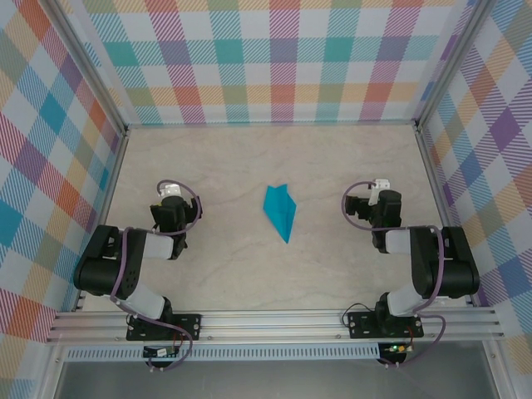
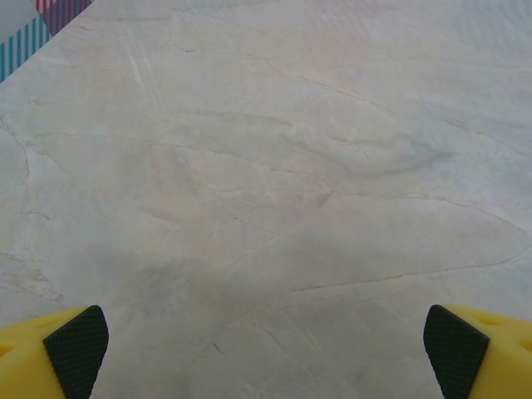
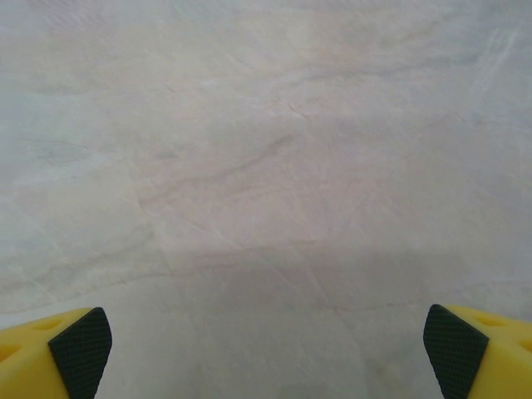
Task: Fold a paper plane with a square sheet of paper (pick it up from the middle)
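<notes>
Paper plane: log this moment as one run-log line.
paper plane: folded dart, lying on table | left gripper: open, empty, left of plane | right gripper: open, empty, right of plane

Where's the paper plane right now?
Top view: the paper plane lies at the table centre, midway between the left arm and right arm, nose toward the near edge.

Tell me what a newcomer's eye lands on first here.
The teal paper plane stands out, lying alone at the middle of the pale marbled table, tip toward the near edge. Next come the bright plaid walls around it, and the left gripper and right gripper either side, both open and empty.
</notes>
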Tool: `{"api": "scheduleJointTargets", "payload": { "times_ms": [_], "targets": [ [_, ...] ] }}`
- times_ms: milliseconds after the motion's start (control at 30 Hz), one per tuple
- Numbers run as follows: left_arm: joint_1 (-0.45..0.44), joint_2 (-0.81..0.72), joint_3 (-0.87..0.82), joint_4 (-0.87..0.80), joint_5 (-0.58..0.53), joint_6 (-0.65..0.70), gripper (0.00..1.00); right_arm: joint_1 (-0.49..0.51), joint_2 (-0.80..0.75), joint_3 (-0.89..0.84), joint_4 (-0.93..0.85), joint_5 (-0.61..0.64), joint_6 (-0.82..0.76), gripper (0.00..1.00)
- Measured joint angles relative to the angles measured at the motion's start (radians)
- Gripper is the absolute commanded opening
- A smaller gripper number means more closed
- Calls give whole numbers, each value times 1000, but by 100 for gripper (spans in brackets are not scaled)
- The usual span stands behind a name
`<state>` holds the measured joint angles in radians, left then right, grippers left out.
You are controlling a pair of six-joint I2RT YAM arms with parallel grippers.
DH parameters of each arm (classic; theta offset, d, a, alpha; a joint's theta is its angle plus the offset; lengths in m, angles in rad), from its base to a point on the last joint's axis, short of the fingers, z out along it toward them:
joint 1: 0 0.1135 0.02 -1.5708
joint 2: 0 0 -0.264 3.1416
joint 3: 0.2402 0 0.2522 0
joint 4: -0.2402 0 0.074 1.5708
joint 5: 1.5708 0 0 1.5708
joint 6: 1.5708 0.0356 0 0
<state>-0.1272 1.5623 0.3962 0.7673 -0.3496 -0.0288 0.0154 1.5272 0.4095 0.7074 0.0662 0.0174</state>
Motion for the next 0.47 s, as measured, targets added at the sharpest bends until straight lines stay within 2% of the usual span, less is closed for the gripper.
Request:
{"api": "scheduleJointTargets", "payload": {
  "times_ms": [467],
  "targets": [
    [12,0,0,48,28,0,100,6,0,0,63,23,1,100]
  ]
}}
